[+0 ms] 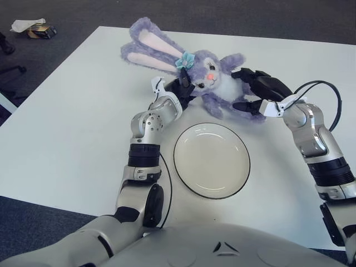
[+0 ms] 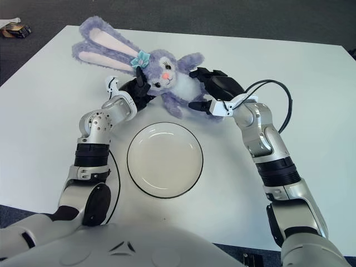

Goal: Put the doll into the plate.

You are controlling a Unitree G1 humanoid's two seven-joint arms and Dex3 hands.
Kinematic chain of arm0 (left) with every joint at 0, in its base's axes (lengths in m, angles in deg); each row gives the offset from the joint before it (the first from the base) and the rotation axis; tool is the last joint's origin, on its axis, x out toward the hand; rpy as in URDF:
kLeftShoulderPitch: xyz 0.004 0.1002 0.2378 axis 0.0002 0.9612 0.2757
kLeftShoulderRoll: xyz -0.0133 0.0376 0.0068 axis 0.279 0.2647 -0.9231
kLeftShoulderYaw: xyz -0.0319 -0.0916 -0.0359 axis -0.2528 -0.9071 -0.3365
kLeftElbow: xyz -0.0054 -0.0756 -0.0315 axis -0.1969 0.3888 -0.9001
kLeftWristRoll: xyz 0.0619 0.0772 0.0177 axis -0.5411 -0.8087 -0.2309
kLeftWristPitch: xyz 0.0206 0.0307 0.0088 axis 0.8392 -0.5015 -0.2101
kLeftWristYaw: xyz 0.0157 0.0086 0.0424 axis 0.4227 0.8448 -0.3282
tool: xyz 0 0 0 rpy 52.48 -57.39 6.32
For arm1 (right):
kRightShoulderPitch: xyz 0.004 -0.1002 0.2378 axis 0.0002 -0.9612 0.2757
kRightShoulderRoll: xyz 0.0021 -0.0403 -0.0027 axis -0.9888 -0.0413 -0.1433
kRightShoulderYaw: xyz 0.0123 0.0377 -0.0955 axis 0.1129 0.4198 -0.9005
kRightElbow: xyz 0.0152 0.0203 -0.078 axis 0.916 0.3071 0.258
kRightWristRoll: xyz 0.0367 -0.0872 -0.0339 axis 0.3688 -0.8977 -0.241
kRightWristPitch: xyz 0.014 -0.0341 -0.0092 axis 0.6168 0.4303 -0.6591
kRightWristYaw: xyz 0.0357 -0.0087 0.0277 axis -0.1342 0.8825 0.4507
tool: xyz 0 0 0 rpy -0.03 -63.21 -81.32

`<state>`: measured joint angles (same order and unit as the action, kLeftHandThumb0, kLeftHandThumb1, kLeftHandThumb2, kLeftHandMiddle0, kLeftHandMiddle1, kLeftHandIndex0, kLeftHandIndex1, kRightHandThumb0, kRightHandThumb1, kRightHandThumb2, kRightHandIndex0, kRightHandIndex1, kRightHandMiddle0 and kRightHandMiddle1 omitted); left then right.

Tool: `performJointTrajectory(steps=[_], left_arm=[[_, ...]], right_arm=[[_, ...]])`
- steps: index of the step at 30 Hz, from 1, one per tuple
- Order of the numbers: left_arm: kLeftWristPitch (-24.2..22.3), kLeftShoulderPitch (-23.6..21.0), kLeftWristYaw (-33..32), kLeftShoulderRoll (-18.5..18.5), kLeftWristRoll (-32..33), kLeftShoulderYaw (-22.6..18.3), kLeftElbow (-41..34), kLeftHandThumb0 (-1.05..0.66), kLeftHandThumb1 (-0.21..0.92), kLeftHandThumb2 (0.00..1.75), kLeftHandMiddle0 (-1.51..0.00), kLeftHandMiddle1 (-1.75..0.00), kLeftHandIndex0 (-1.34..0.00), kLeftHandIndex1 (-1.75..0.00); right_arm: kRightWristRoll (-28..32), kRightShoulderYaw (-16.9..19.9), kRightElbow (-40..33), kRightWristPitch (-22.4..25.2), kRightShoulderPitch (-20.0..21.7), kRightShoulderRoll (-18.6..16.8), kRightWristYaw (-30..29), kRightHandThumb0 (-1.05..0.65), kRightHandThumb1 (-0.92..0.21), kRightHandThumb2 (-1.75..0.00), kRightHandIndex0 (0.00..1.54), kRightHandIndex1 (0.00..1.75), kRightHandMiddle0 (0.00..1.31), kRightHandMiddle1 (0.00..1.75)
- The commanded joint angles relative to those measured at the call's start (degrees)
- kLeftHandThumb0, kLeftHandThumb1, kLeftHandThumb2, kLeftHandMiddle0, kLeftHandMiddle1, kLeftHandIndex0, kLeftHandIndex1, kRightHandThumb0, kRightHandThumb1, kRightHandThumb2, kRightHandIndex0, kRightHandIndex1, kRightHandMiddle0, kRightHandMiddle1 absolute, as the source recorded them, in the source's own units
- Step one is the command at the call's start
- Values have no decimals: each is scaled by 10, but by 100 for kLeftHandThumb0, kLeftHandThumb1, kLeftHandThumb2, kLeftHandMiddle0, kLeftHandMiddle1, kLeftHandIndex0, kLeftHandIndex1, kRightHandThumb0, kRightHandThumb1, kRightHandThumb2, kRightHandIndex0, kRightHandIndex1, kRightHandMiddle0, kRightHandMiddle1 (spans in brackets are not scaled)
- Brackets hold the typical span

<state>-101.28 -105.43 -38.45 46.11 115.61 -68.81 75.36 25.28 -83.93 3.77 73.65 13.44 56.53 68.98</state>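
A purple plush bunny doll [image 1: 208, 69] with long pink-lined ears and a teal bow lies on the white table [image 1: 72, 128], just behind an empty white plate [image 1: 211, 161] with a dark rim. My left hand [image 1: 182, 89] is at the doll's head on its left side, black fingers curled against it. My right hand [image 1: 253, 92] is at the doll's body on its right side, fingers spread open about the torso and leg. The doll lies between both hands, at the far rim of the plate. It also shows in the right eye view [image 2: 167, 72].
The table's left edge runs diagonally at the left, with dark carpet beyond. A crumpled paper and a small box [image 1: 33, 28] lie on the floor at the far left. A black cable [image 1: 334, 105] loops off my right forearm.
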Motion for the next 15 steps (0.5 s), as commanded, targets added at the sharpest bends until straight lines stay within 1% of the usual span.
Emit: performJointTrajectory(steps=[1, 5, 10, 13, 15], left_arm=[[-9, 12, -17, -41, -16, 2, 19, -70, 67, 90, -10, -146, 0, -164], [-4, 16, -13, -43, -16, 6, 19, -71, 67, 90, -11, -148, 0, -167], [-4, 17, -8, -42, -11, 6, 20, -72, 68, 89, -14, -157, 0, -173], [-5, 18, -7, -42, -10, 6, 21, -71, 68, 89, -12, -159, 0, -174], [-6, 18, -6, -41, -10, 7, 22, -71, 68, 89, -11, -158, 0, -174]], right_arm=[[-2, -9, 10, 1, 20, -9, 0, -105, -92, -67, 0, 15, 0, 54], [-5, -13, 27, 4, 36, -20, -11, -105, -92, -68, 0, 13, 0, 52], [-13, -12, 52, 7, 65, -34, -36, -105, -92, -68, 0, 13, 0, 50], [-13, -9, 56, 7, 72, -37, -43, -105, -92, -67, 1, 14, 0, 50], [-10, 1, 35, 17, 73, -34, -38, -105, -92, -67, 0, 14, 0, 49]])
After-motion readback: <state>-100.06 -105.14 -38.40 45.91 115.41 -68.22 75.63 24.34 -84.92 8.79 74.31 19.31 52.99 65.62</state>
